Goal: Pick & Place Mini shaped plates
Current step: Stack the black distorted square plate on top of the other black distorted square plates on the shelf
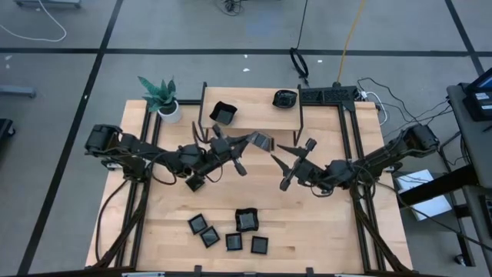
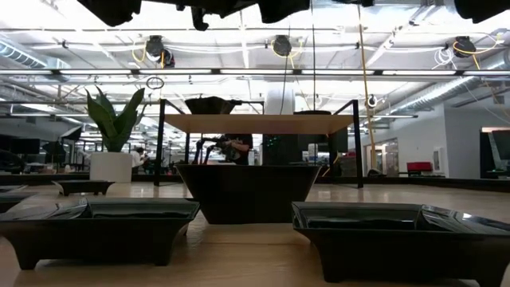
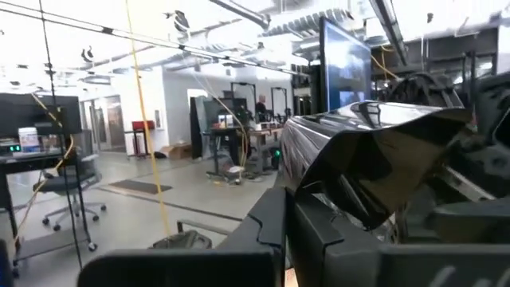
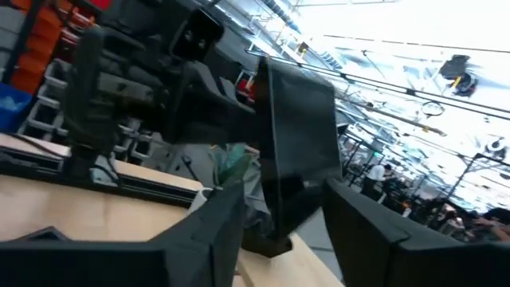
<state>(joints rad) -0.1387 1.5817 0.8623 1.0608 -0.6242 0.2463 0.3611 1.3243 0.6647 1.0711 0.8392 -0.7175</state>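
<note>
Plates, black glossy, 5 in a cluster (image 1: 229, 231) on the wooden table (image 1: 323, 223), at the edge farthest from the potted plant (image 1: 161, 98); counted in the high view only. The low view shows 3 of them side-on, 1 square dish (image 2: 249, 191) centred between 2 nearer ones.

Held plate (image 1: 261, 141): in the air above the table's middle, between both arms, right of the plant. Left gripper (image 1: 247, 141): fingers closed on this plate's edge; its wrist view shows the glossy dish (image 3: 374, 159) clamped and tilted. Right gripper (image 1: 286, 163): just beside the plate, fingers parted either side of it in the right wrist view (image 4: 299, 151); contact cannot be told.

Raised shelf (image 1: 254, 115), beside the plant: 1 square plate (image 1: 224, 113) and 1 rounded dish (image 1: 285, 98); the low view shows 1 dish (image 2: 212, 104) on top.
</note>
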